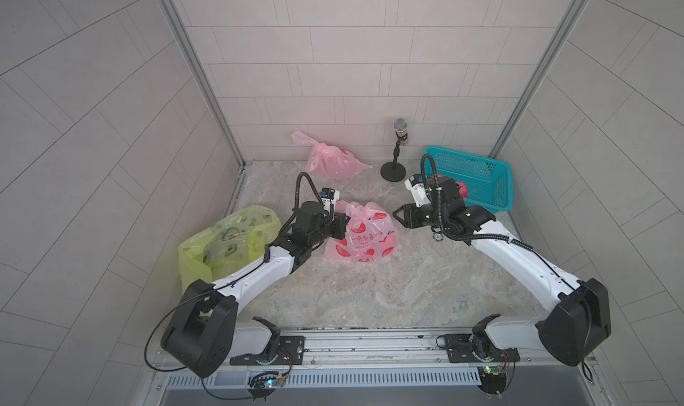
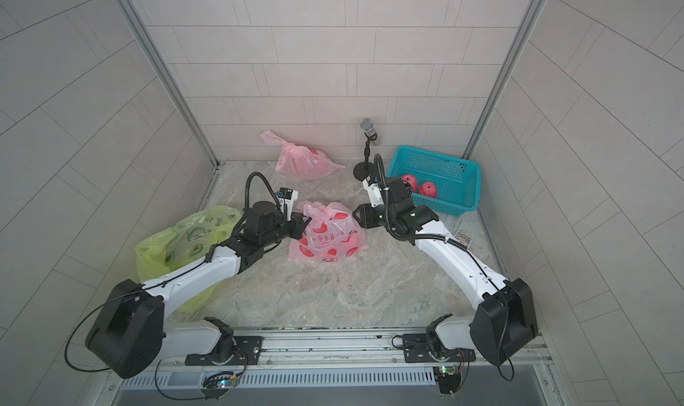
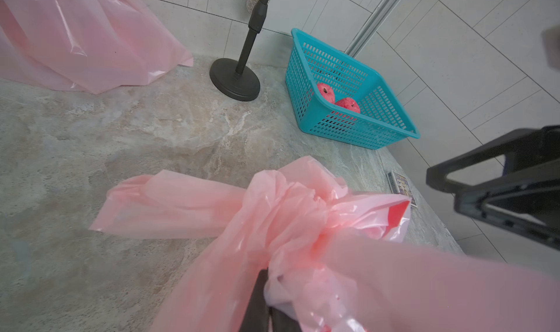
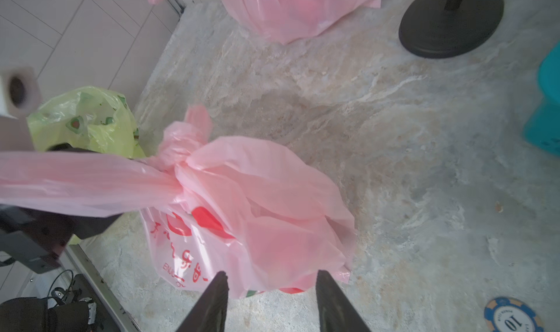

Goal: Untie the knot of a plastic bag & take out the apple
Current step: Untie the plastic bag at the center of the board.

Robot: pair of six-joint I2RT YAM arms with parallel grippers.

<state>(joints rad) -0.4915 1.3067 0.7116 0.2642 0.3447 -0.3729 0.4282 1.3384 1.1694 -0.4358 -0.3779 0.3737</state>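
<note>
**Knot lies between the arms, and only the right jaws are free**

Farthest left, a green bag (image 1: 225,245) slumps by the wall, partly under the left arm (image 1: 259,271). It plays no part here. The left jaws are clenched on one handle strip (image 4: 75,182) of the printed pink bag (image 1: 364,237). This bag stands on the tabletop (image 1: 370,296) in the middle, between the two arms. The strip is pulled taut, and its long axis runs from the left jaws straight to the knot (image 4: 181,154) at the bag's top. A shorter loose tail (image 4: 198,118) pokes out of the knot on its far side. Red shows through the film, but we cannot tell the apple from the print.

Right of the bag, the right jaws stand released and hold nothing, pointing at the bag's side wall from just beside it. We judge that the coming move turns on one relation. From the right jaws, the knot lies across the bag's crumpled top, on the side toward the left arm. So the right arm (image 1: 510,252) would have to reach over the bag to catch the tail or the knot's loop, pulling against the left hold. Nothing stands in that path.

Behind, a plain pink bag (image 1: 331,159) and a microphone stand (image 1: 394,171) are well apart from the work. Farthest right, a teal basket (image 1: 498,189) holds two red fruits (image 2: 427,190). A poker chip (image 4: 512,315) lies near the right arm.
</note>
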